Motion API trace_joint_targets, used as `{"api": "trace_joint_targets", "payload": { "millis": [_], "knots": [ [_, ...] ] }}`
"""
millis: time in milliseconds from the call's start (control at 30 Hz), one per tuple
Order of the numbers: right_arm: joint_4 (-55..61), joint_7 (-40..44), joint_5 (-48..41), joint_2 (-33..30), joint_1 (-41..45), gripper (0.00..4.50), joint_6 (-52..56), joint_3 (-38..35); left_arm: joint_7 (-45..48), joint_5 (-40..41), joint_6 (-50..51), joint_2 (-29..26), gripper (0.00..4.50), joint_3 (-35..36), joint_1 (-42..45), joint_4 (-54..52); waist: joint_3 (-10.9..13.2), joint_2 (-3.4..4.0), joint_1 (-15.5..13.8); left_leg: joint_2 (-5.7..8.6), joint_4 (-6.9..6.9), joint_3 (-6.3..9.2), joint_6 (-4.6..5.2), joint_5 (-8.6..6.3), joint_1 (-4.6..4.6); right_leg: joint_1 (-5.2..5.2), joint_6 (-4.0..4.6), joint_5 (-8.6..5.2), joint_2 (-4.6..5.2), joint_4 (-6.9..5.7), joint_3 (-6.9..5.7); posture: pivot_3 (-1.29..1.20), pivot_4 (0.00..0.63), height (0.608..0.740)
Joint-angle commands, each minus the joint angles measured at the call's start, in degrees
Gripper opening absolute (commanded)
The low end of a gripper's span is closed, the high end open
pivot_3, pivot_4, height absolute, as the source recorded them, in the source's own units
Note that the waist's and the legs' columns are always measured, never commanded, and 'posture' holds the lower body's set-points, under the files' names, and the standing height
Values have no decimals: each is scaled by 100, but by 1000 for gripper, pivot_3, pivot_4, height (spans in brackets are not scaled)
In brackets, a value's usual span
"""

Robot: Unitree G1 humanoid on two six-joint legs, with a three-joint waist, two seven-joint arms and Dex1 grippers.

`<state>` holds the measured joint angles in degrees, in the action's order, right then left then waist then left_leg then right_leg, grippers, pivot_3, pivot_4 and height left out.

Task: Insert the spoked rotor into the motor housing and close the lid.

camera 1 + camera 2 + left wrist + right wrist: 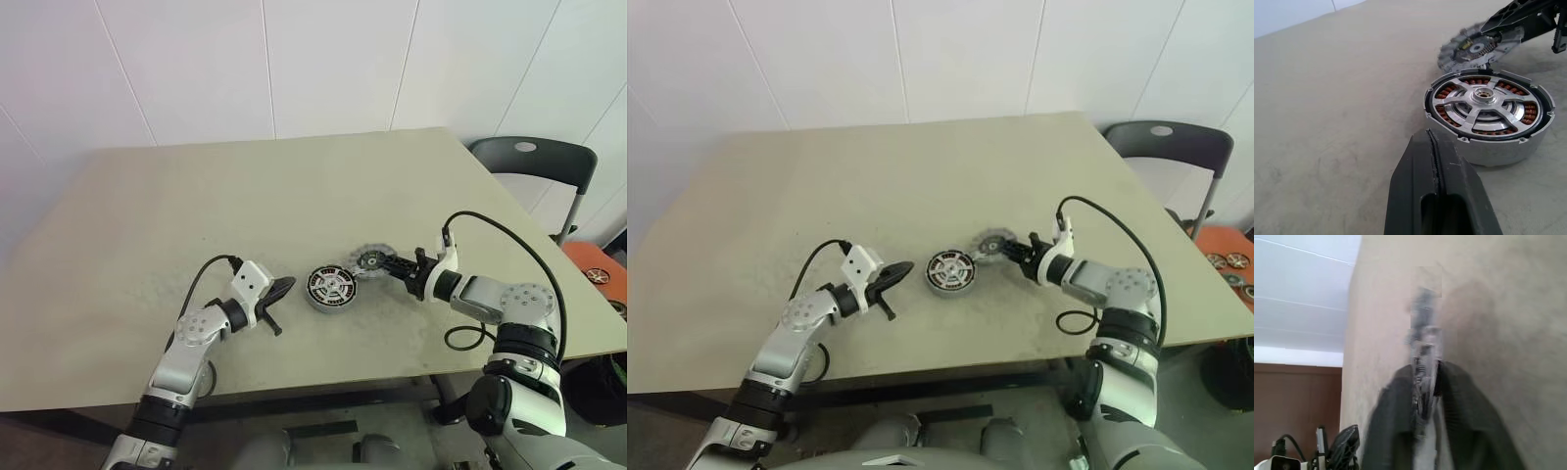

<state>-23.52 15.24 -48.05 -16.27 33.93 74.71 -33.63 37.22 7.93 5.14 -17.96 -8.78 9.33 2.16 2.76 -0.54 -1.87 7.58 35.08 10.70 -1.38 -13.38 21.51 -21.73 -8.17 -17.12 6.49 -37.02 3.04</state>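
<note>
1. A beige table (196, 196) stood before a white panelled wall (294, 59), with a dark chair (534, 162) at its right side.
2. The motor housing (329, 288) sat near the table's front edge, the spoked rotor (331, 285) seated in it.
3. The left gripper (279, 294), fingers together, lay just left of the housing, apart from it.
4. The right gripper (387, 264) pinched the lid (366, 260), which was just right of the housing and behind it.

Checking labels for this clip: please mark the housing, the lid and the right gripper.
housing (1488, 105): left wrist view, silver spoked centre.
lid (370, 259): left eye view, centre of the disc.
right gripper (392, 265): left eye view, fingertips clamped on the lid's edge.
</note>
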Motion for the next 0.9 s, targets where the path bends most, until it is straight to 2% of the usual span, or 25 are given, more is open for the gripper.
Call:
{"api": "trace_joint_targets", "payload": {
  "millis": [33, 133, 300, 433, 567, 667, 833, 900],
  "knots": [
    [724, 370, 18, -26, 52, 65, -392, 427, 19, -19, -131, 4, 0, 8, 120, -72, 0, 0, 10, 0, 0, 0, 0, 0, 0, 0, 0, 0, 0, 0, 0, 0, 0, 740],
    [1319, 929, 344, -321, -102, 65, -794, 1253, 20, -25, -128, 7, 0, -1, 131, -58, 0, 1, 27, 0, 0, 0, 0, 0, 2, -4, -1, 0, 0, 2, 0, 0, 0, 740],
    [2455, 2021, 1188, -1044, -382, 65, -2069, 2720, 15, -39, -131, 25, 0, -22, 168, 3, 2, 2, 54, 2, 0, -2, 0, 0, 14, -30, -4, 0, 2, 3, -1, 0, 0, 740],
    [2784, 2509, 2353, -1650, -642, 65, -3443, 3750, 10, -46, -148, 43, 0, -36, 191, 51, 1, 0, 102, 1, 4, -2, 0, 0, 15, -27, -6, 1, 3, 4, -2, 0, 0, 740],
    [2790, 2769, 3158, -1971, -803, 65, -4546, 4262, 1, -59, -166, 50, 0, -42, 197, 96, 2, 0, 102, 3, 6, -2, 0, 0, 15, -24, -8, 0, 5, 6, -2, 0, 0, 740],
    [2752, 2875, 3465, -2056, -855, 65, -4958, 4392, -3, -72, -170, 52, 0, -38, 203, 122, 2, -1, 95, 2, 4, 0, 0, 0, 16, -25, -8, 1, 5, 6, -3, 0, 0, 740],
    [2722, 3312, 3231, -2060, -900, 1742, -4824, 4290, 1, -99, -199, 50, 0, -27, 242, 211, 3, -4, 98, 3, 8, 1, 0, 0, 14, -19, -7, 1, 5, 6, -4, 0, 0, 740],
    [2884, 3840, 2801, -2165, -1061, 2324, -4467, 4248, 2, -110, -208, 55, 0, -26, 261, 239, 3, -4, 96, 2, 7, 2, 0, 0, 12, -10, -6, 1, 3, 4, -4, 0, 0, 740]
  ]
}}
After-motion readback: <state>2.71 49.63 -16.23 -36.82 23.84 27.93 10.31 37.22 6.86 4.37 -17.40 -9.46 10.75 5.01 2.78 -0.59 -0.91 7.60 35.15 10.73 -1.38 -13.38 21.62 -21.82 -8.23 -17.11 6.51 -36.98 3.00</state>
